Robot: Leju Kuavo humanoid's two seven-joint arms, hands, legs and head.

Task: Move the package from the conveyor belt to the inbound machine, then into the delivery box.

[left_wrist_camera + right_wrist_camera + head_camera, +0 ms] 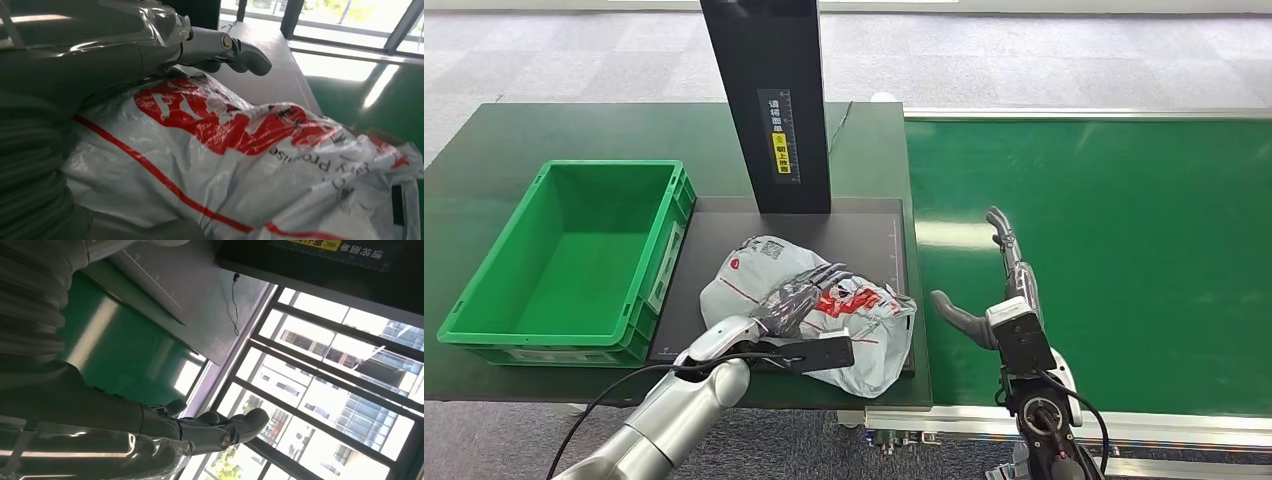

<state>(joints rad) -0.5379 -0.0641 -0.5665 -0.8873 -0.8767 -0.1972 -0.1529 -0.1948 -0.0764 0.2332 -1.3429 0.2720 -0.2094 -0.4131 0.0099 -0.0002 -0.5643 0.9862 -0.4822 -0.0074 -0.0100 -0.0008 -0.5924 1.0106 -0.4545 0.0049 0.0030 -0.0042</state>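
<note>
Head view: a grey-white package (824, 320) with red print, crumpled, held by the left hand over the dark flat plate of the inbound machine (879, 225), near the plate's front edge. Left hand (799, 300) gripping the package, fingers stretched forward and slightly apart over its top. Black upright column (769, 100) of the machine rising behind the package, with a narrow label and a yellow mark on its face. Green delivery box (474, 300) to the left, just beside the plate, standing on the dark green desk (504, 150). Green conveyor belt (1124, 250) to the right of the plate. Right hand (999, 290) above the belt near its left edge, holding nothing, fingers extended forward, thumb splayed out toward the package and apart from it.

Left wrist view: close on the package (240, 165), wrinkled plastic with a large red patch, a thin red stripe and some dark lettering. Left hand (150, 45) lying along the package's upper surface, thick grey thumb (245, 55) on the package's near side, holding it against the fingers. Grey plate of the machine and windows blurred behind.

Right wrist view: right hand (210, 432) with fingers straight and loosely apart, nothing between them. Green belt (120, 350) and the grey plate edge beyond, a thin cable (235, 305) trailing across the surface, large windows with buildings outside.
</note>
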